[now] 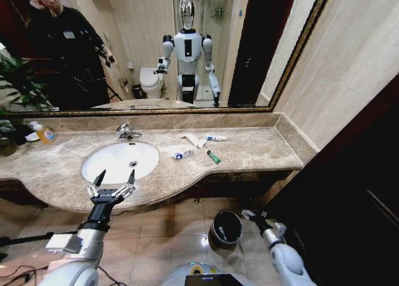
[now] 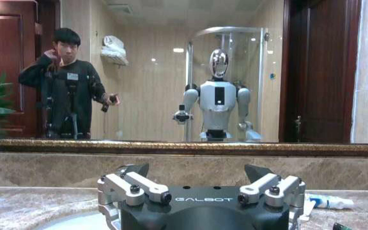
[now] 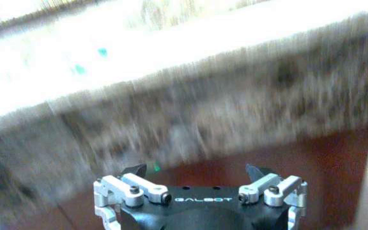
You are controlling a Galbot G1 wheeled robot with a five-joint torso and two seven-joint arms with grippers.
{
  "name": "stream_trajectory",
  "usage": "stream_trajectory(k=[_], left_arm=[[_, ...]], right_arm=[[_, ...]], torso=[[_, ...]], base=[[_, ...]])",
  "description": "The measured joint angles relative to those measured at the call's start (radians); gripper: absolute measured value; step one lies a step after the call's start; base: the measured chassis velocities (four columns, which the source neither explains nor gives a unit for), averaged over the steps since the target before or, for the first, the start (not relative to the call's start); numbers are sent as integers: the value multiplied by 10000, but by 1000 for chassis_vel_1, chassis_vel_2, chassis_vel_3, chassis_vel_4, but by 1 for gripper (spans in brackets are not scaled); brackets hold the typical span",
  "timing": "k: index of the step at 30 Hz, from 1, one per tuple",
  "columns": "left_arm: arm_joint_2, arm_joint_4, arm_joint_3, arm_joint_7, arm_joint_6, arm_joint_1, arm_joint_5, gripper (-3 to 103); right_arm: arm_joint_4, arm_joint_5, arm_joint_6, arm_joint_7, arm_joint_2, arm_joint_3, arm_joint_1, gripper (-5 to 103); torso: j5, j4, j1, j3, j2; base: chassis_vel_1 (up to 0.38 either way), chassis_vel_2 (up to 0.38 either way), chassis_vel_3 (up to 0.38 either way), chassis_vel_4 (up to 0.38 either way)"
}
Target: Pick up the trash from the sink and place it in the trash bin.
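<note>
The white oval sink [image 1: 118, 162] sits in the beige marble counter, and its basin looks bare. The trash lies on the counter to its right: white tubes [image 1: 193, 140] [image 1: 216, 138], a white and blue wrapper [image 1: 181, 154] and a green tube [image 1: 214, 156]. A white and blue tube [image 2: 327, 202] also lies past the left wrist. My left gripper [image 1: 115, 176] [image 2: 197, 170] hovers open over the counter's front edge, just before the basin. The dark trash bin [image 1: 225, 228] stands on the floor under the counter. My right gripper [image 1: 251, 216] [image 3: 195, 170] hangs open beside the bin, below the counter edge.
A chrome faucet [image 1: 128, 132] stands behind the basin. A small bottle of orange liquid [image 1: 45, 134] and a plant [image 1: 11, 86] are at the far left. A large mirror [image 1: 156, 49] backs the counter, and a dark cabinet [image 1: 349, 192] rises on the right.
</note>
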Motion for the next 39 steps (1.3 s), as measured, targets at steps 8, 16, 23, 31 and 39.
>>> stream_trajectory(k=[8,16,23,31,39], left_arm=[[0,0,0,0,0,0,0,100],[0,0,0,0,0,0,0,100],[0,0,0,0,0,0,0,100],[0,0,0,0,0,0,-1,100],[0,0,0,0,0,0,0,100]], right_arm=[[2675,382,-218,-379,-121,454,-925,100],[3846,111,-1612,-658,-459,-185,238,100],[3122,-615,-2050,-2074,-1025,-646,1432,100],[1935,-655,-1783,-1820,-1699,-1266,2602,100],[1380,18,-2253,-1075,-2241,-2130,4098,100]], torso=[[-1,-2,-1,0,1],[1,1,-1,0,0],[0,1,0,0,0],[1,-1,0,1,0],[0,-1,1,1,0]], base=[[0,0,0,0],[0,0,0,0],[0,0,0,0],[0,0,0,0],[0,0,0,0]])
